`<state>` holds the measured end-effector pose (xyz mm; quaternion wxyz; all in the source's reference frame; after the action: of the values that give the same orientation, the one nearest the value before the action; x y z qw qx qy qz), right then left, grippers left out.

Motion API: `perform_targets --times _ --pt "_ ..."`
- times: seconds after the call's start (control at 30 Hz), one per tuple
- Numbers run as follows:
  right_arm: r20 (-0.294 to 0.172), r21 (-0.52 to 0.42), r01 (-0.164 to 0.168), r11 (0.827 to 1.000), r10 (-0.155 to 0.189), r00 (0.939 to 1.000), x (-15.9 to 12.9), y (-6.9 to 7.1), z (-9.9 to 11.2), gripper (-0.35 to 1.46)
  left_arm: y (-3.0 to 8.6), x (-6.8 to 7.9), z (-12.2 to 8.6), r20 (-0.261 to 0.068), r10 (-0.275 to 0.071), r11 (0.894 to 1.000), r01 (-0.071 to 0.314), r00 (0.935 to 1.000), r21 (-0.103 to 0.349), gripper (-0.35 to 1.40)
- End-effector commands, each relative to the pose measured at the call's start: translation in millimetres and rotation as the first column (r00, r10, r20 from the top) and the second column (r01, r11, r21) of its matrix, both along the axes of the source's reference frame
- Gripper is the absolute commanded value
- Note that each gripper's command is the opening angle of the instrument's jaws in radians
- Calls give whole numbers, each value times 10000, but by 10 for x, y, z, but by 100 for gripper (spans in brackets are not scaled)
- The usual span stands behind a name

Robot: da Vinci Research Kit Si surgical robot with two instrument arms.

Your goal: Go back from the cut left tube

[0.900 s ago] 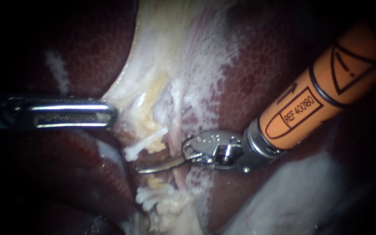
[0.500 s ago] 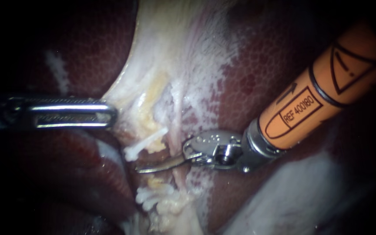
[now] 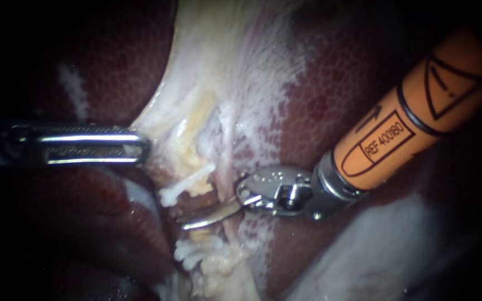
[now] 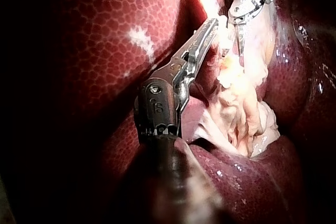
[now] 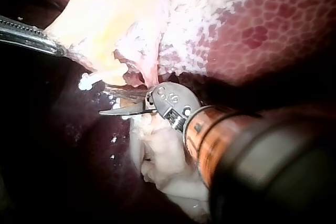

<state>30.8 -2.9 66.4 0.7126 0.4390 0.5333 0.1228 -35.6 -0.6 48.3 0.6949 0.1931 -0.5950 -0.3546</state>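
My right instrument [image 3: 188, 220], on an orange shaft, lies with its curved blades across the gap where the left tube is cut. A white clip [image 3: 185, 187] sits on the stump just above the blades, and more white clips [image 3: 199, 251] sit on the stump below. The right wrist view shows a gap between the blades [image 5: 110, 103], so they are open, with the white clip [image 5: 100, 78] just beyond them. My left instrument [image 3: 142, 146] comes in level from the left. Its slotted jaws are shut on the edge of the pale tissue [image 3: 207, 83], as its own view [image 4: 212, 23] also shows.
Dark red liver [image 3: 336, 95] surrounds the pale sheet on both sides and rises as a rounded lobe [image 3: 101, 223] under the left jaws. In the left wrist view my right instrument [image 4: 241, 35] points into frayed pale tissue [image 4: 241, 108] ahead of the left jaws.
The right blades, which lay together as one thin curve, have parted slightly. Their tip has shifted a little toward the lower clips. The left instrument has not moved.
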Motion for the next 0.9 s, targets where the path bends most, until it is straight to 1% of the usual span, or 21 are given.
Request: perform_targets --times 0.03,0.17,0.5,0.6,0.67,0.77,0.9 --pt "-29 -47 -6 10000 5 10000 0 0 0 57 0 0 0 1 2 10000 -2 10000 0 -35" --pt "-30 -48 -4 10000 4 10000 -1 0 0 61 0 0 0 0 1 10000 -1 10000 0 -35" --pt "-65 -99 -50 9999 49 10000 -4 0 -1 61 0 0 0 1 2 10000 -2 10000 0 -35" --pt "-45 -256 -190 9995 189 9998 -10 1 -4 76 0 0 0 3 5 10000 -5 10000 0 -35" --pt "-91 -431 -258 9987 254 9996 -16 3 -6 83 1 1 1 8 11 10000 -11 10000 0 -35" --pt "-98 -609 -388 9974 382 9992 -31 8 -10 81 2 2 4 14 20 10000 -20 10000 -1 -35" --pt "-147 -1114 -689 9914 677 9976 -54 19 -18 89 4 3 8 19 28 10000 -28 10000 -1 -35"
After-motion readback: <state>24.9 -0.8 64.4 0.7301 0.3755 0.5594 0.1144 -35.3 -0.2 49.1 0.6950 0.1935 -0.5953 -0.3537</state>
